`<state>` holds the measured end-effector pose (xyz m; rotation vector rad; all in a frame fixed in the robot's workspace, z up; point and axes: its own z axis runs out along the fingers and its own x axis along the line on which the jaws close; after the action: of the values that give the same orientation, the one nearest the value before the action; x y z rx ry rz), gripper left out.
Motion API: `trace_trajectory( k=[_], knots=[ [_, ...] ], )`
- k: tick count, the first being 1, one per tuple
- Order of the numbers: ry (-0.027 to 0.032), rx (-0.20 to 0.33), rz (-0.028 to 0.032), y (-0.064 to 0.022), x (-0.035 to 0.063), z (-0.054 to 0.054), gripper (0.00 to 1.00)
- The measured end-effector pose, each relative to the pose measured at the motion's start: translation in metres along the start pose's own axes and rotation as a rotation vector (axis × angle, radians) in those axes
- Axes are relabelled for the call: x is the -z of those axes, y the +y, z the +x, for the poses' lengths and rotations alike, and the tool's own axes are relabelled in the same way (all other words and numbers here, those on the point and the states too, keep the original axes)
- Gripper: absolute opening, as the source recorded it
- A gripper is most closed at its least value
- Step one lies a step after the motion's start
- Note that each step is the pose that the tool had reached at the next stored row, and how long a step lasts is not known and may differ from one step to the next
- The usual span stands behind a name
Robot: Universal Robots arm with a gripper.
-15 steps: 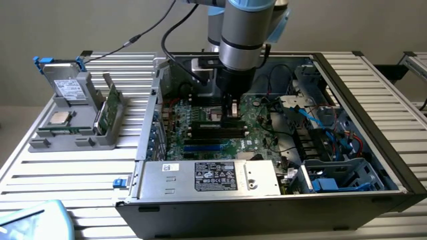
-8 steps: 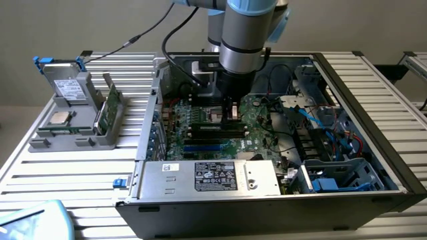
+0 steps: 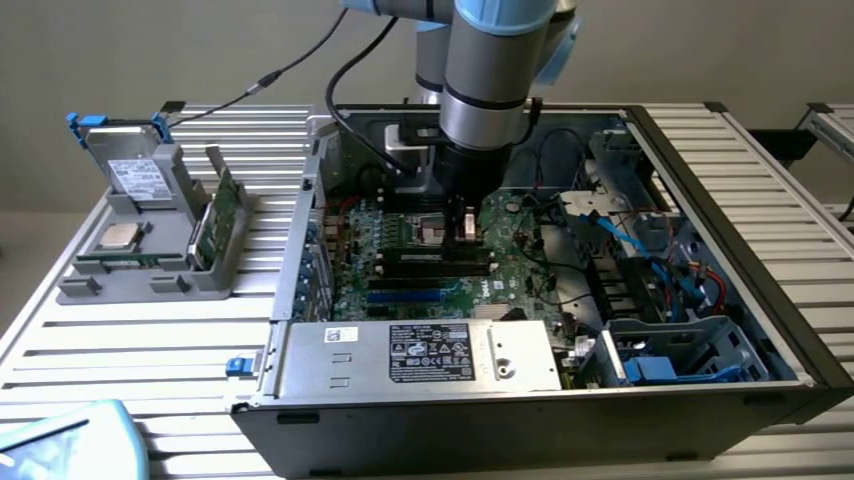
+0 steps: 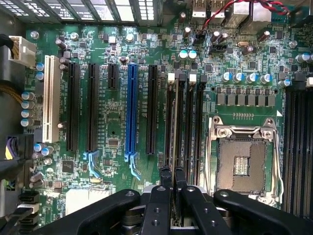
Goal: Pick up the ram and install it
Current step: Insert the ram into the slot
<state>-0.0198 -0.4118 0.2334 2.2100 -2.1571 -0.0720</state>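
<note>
With my black gripper (image 4: pixel 172 172) clamped on the long, narrow dark-green ram stick (image 4: pixel 174 122), I must hold it upright along the black memory slot (image 4: pixel 169 107) and press evenly.

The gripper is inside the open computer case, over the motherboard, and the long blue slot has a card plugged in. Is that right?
Not quite. The gripper is inside the case, over the motherboard, but the wrist view shows the long blue slot empty, with no card plugged in.
</note>
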Motion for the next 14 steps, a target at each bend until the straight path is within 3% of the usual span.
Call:
trace_trajectory(
  k=[14],
  knots=[
    [0.0014,0.0,-0.0176,-0.0033,-0.0028,0.0001,0.13]
  ],
)
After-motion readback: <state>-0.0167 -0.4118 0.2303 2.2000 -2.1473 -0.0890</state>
